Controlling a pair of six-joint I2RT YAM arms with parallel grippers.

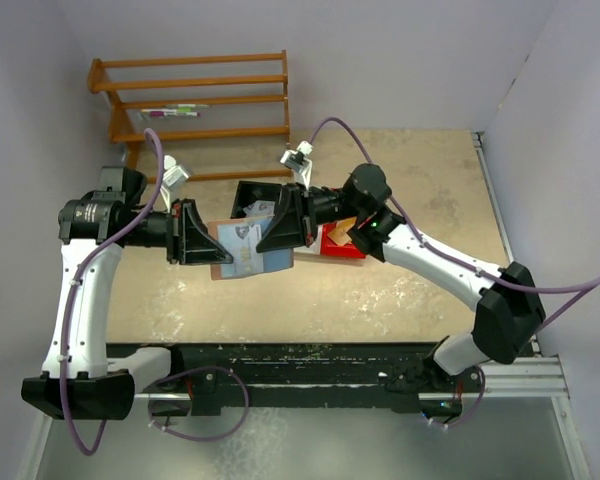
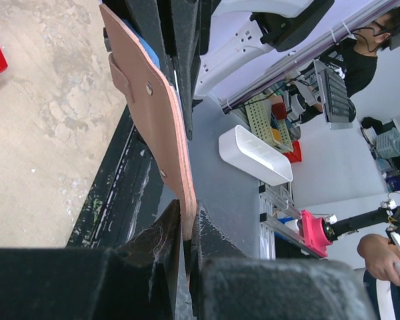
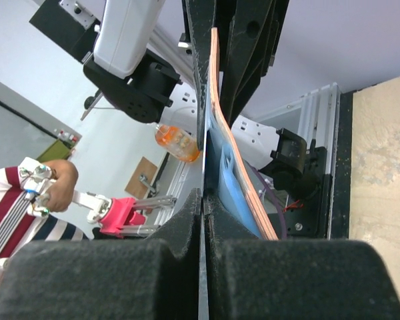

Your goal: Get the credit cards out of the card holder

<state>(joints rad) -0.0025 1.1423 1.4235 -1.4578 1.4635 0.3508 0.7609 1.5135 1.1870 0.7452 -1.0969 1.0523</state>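
Note:
The card holder (image 1: pixel 248 262), pinkish-brown with light blue lining, hangs unfolded above the table's middle between both grippers. My left gripper (image 1: pixel 198 238) is shut on its left edge; the left wrist view shows the leather flap (image 2: pixel 153 100) pinched between the jaws of the left gripper (image 2: pixel 185 217). My right gripper (image 1: pixel 283 228) reaches in from the right. In the right wrist view the right gripper (image 3: pixel 203 197) is shut on a thin credit card (image 3: pixel 203 157) seen edge-on, just left of the blue pocket (image 3: pixel 227 180). A pale card face (image 1: pixel 242 236) shows on the lining.
A wooden rack (image 1: pixel 195 100) stands at the back left. A black bin (image 1: pixel 252 193) and a red bin (image 1: pixel 340 246) sit behind and to the right of the grippers. A white bin (image 2: pixel 257 157) lies beyond the table's near edge. Walls close the left, back and right.

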